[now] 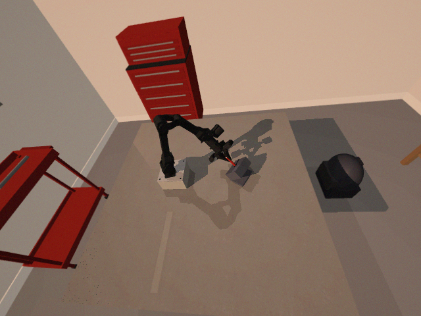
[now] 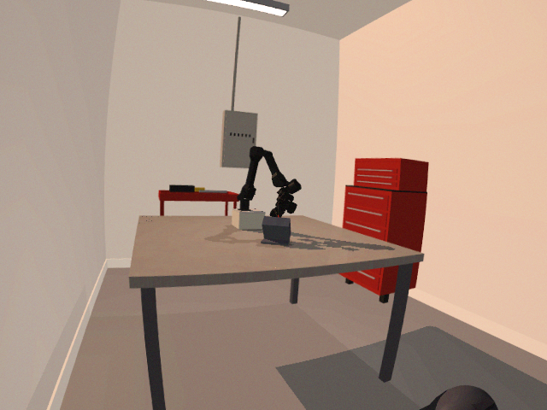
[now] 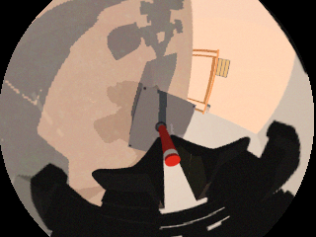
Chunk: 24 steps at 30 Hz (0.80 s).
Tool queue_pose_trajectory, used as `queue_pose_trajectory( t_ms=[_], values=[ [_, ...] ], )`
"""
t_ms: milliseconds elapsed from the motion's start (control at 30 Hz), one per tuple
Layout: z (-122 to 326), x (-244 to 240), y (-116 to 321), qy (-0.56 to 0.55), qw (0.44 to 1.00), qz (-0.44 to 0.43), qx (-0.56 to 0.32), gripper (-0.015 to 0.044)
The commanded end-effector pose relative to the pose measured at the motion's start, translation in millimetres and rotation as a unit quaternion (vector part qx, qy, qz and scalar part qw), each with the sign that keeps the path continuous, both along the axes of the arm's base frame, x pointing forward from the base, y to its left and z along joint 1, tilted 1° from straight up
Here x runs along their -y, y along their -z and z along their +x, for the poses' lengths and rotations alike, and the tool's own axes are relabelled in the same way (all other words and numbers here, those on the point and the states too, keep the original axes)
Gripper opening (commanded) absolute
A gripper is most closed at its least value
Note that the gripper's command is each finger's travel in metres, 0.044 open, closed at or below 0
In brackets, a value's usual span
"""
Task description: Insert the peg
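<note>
The red peg is tilted and held between the fingers of my gripper, which is shut on it. The peg looks round, with a pale band near its top end in the wrist view. The grey sloped panel stands on the table in front of the arm. The peg's far end meets the dark rim of the hole in the panel's face, and the fingers stay back from the face. How deep the end sits is hidden.
The arm's pale base block stands on the table beside the panel. A red tool cabinet, a red cart and a dark domed object stand around the table.
</note>
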<state>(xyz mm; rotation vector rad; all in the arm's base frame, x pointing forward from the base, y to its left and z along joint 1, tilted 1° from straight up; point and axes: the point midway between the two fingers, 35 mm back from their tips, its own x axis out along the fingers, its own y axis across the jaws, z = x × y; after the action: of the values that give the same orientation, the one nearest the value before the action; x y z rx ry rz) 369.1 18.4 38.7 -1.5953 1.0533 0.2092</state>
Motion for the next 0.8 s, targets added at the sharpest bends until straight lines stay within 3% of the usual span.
queue_pose_trajectory(
  t_ms=[0,767],
  values=[
    [0.2,0.0,2.9,-0.002,1.0,0.0,-0.004,0.0],
    [4.8,3.5,6.9,-0.002,1.0,-0.001,-0.004,0.0]
  ],
)
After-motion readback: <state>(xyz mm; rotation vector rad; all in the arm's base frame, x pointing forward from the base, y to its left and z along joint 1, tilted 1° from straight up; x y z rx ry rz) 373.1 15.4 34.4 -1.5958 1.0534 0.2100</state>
